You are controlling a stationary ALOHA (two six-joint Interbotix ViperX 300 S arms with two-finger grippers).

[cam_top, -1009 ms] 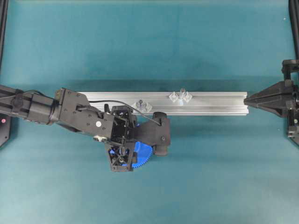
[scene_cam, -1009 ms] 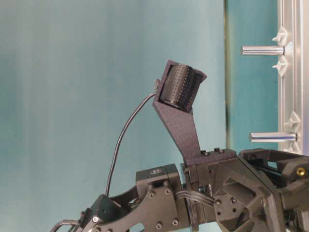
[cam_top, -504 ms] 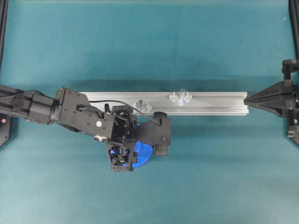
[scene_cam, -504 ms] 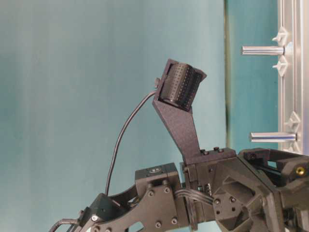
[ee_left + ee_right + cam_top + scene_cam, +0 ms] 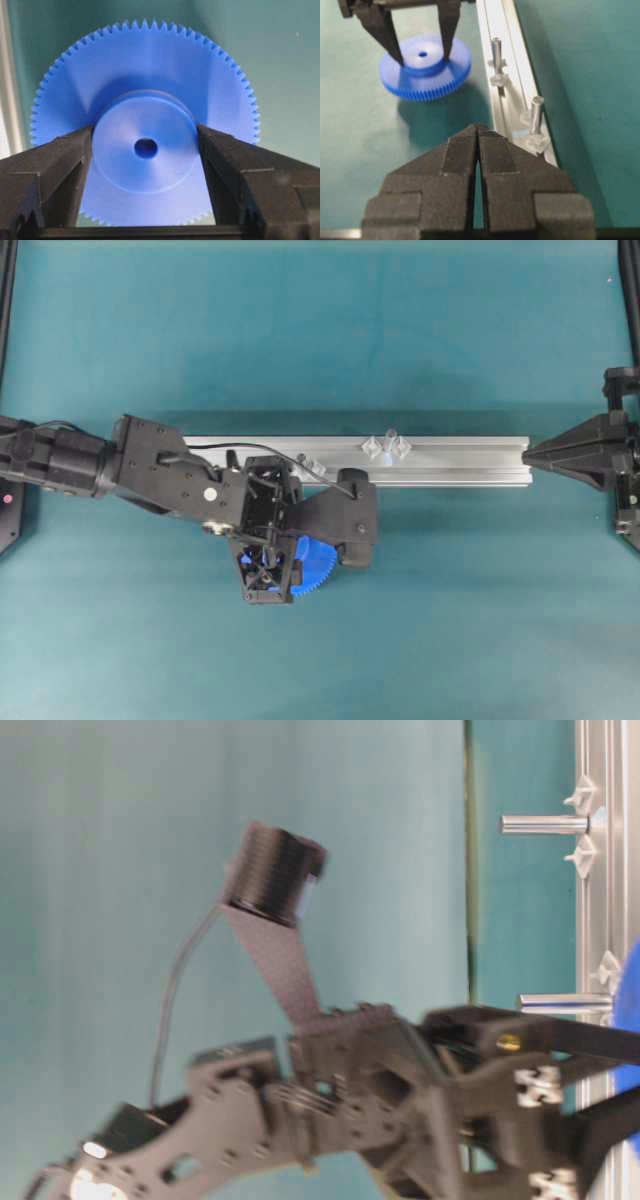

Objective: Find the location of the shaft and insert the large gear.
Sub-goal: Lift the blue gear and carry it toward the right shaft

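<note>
Gripping the bright blue plastic toothed disc, the large gear (image 5: 145, 145), by its raised round hub, the left pincer (image 5: 146, 150) has 1 black finger pressed on each side of that hub, so the pickup looks done. In the right wrist view the gear hangs above its own shadow on the teal table (image 5: 480, 620), which suggests it is lifted clear. Insertion is left: the gear sits on the table side of the long silver aluminium rail (image 5: 450, 462), not over any peg. The shaft (image 5: 390, 436), a thin pale grey upright peg with clear diamond-shaped pieces at its base, stands on the rail well beyond the left pincer, toward the right pincer (image 5: 478, 131). A second, similar peg (image 5: 496, 52) stands nearer the gear. The right pincer is closed on nothing, off the rail's end. No containers are in view.
</note>
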